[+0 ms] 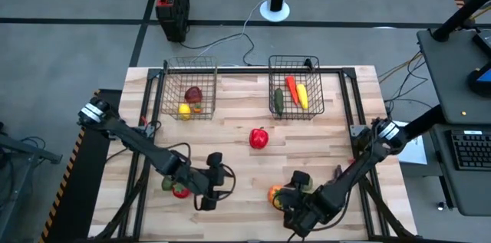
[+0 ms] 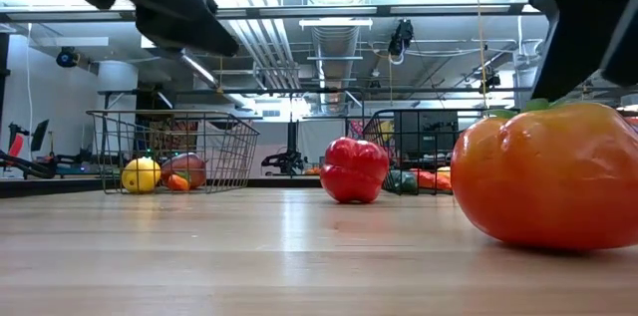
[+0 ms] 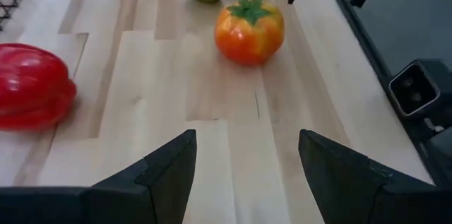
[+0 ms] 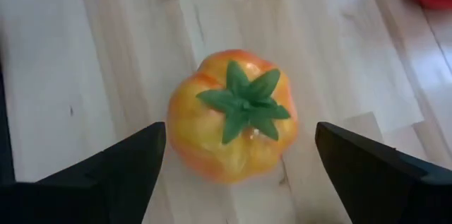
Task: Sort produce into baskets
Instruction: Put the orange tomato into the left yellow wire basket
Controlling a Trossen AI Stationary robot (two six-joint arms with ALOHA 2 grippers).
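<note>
The right end effector (image 4: 236,164) hangs over the orange tomato (image 4: 232,114) near the tabletop's front edge, its fingers spread wide on either side of it and holding nothing. The tomato rests free on the wood, so an off-centre close could push the round fruit sideways, perhaps off that edge.

The left end effector (image 3: 244,171), about half open and empty, is moving well above the tabletop at the front left, beside a red and green piece (image 1: 175,188) I can't identify for sure. A red pepper (image 1: 259,138) sits mid-tabletop. The two baskets (image 1: 189,90) at the back edge already hold several pieces; dropping the tomato in the wrong one is the other risk.
</note>
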